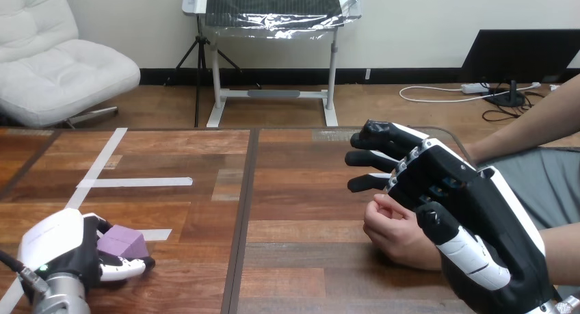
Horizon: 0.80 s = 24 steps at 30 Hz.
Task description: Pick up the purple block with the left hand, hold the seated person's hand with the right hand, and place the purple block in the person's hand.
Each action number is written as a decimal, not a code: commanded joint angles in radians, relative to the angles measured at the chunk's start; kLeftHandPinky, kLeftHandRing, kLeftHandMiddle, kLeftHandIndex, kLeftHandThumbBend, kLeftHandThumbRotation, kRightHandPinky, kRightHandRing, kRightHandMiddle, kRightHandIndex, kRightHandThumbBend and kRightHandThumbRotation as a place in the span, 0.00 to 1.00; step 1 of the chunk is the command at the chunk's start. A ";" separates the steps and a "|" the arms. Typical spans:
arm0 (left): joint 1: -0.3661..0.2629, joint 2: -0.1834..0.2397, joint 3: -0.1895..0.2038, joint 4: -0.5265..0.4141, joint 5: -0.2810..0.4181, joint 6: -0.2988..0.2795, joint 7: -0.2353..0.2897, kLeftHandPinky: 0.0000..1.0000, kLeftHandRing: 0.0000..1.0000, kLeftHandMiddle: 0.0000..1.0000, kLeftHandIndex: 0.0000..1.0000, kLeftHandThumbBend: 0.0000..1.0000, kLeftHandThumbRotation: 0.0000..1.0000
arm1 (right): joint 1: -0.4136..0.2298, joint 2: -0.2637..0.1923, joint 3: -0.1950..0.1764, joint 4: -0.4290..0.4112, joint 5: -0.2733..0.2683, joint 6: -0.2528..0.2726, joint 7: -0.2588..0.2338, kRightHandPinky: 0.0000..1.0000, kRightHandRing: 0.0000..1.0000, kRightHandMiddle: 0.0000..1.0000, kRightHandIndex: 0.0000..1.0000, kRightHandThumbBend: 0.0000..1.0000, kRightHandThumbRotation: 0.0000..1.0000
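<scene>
Since the block [122,242] looks light, rigid and flat-faced, you should squeeze opposite faces. It sits near the bench's [294,259] front left corner, with your left hand [65,249] curled round it. Your right hand [465,198], fingers nearly straight and gripping nothing, hangs over the person's hand [393,232] by the right edge.

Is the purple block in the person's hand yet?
No, the robot's left hand has its fingers curled round the purple block at the view's left, far from the person's hand.
</scene>
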 commanded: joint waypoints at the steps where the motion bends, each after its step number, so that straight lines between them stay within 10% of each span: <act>1: -0.078 -0.017 -0.015 0.005 0.022 0.013 0.027 0.60 0.66 0.70 0.72 0.90 0.37 | -0.032 -0.014 -0.013 -0.043 0.022 -0.013 0.006 0.69 0.79 0.82 0.80 0.73 0.57; 24: -0.114 -0.060 -0.028 0.028 0.045 0.120 0.079 0.38 0.49 0.56 0.65 0.84 0.14 | -0.034 -0.013 -0.016 -0.047 0.022 -0.009 0.008 0.69 0.79 0.82 0.80 0.73 0.56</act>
